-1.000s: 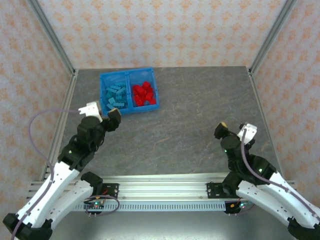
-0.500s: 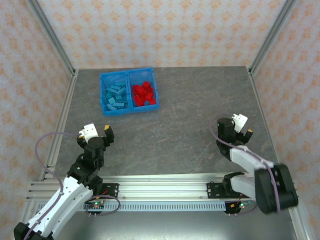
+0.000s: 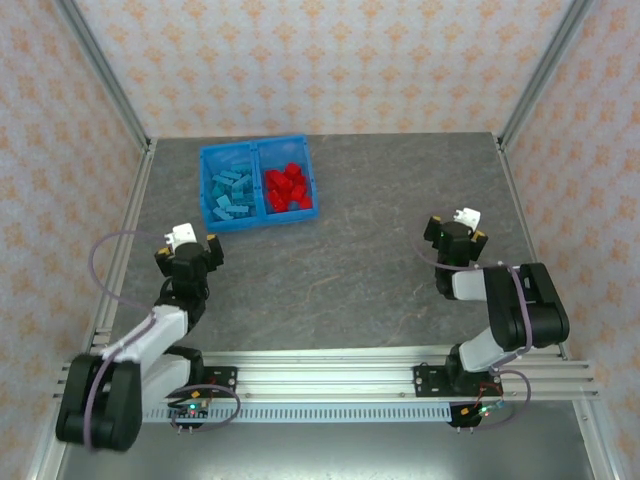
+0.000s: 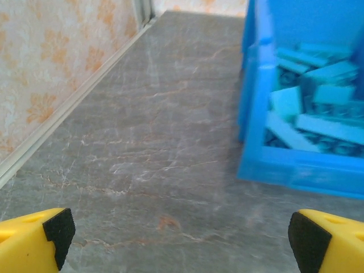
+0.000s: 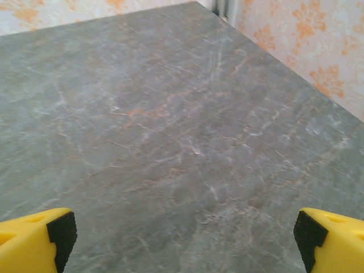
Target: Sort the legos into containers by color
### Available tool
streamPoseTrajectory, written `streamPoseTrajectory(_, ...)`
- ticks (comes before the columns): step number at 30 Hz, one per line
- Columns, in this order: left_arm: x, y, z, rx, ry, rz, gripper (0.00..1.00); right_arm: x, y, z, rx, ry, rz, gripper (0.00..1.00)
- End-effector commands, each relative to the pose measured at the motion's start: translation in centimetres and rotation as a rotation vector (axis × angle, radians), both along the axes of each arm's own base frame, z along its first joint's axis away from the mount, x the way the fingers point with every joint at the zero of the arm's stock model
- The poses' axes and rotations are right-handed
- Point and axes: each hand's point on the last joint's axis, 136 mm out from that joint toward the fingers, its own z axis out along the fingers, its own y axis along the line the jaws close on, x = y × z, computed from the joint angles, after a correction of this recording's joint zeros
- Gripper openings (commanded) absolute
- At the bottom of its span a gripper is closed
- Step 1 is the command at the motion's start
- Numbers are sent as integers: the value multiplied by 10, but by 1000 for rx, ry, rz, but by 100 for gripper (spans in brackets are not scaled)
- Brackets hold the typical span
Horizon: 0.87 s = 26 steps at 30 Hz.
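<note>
- The left gripper (image 3: 189, 251) has its jaws wide apart with nothing between them; in the left wrist view (image 4: 182, 236) only bare table shows in the gap.
- The right gripper (image 3: 453, 232) also stands with its jaws spread and empty, over bare table in its own wrist view (image 5: 185, 236).
- The teal legos (image 3: 230, 190) lie heaped in the left compartment (image 3: 231, 160) of the blue bin (image 3: 205, 195). From the left wrist they (image 4: 318, 114) sit behind the bin's near wall (image 4: 296, 170), ahead of the jaws and toward the right-hand finger, well clear of both pads.
- The red legos (image 3: 286, 187) are piled in the right compartment (image 3: 288, 155), just across the central divider.
- The bin rests at the far left of the grey table (image 3: 380, 220), ahead of the left gripper and well apart from the right one.
- Patterned walls (image 3: 330, 60) enclose the table on three sides.
</note>
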Motion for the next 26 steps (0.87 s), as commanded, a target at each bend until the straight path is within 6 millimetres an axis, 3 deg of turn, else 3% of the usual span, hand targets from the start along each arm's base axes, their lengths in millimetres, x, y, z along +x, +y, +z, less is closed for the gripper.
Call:
streamPoseTrajectory(1, 46, -11, 29, -10, -137, -118, 100, 5, -1, 10, -1, -39, 2, 99)
streamPoseTrajectory(2, 55, -14, 28, -18, -159, -140, 100, 6, -2, 9, 16, -30, 14, 99)
streamPoseTrajectory(5, 82, -28, 0, -24, -137, -242, 100, 5, -2, 8, 19, -27, 17, 99)
streamPoseTrajectory(7, 80, -36, -10, -39, -20, -280, 100, 6, -2, 8, 20, -28, 19, 99)
streamPoseTrajectory(8, 84, -38, -4, -25, -92, -289, 100, 6, -2, 8, 22, -28, 20, 99)
streamPoseTrajectory(26, 84, -38, -6, -5, -37, -270, 100, 5, -2, 9, 20, -31, 20, 99)
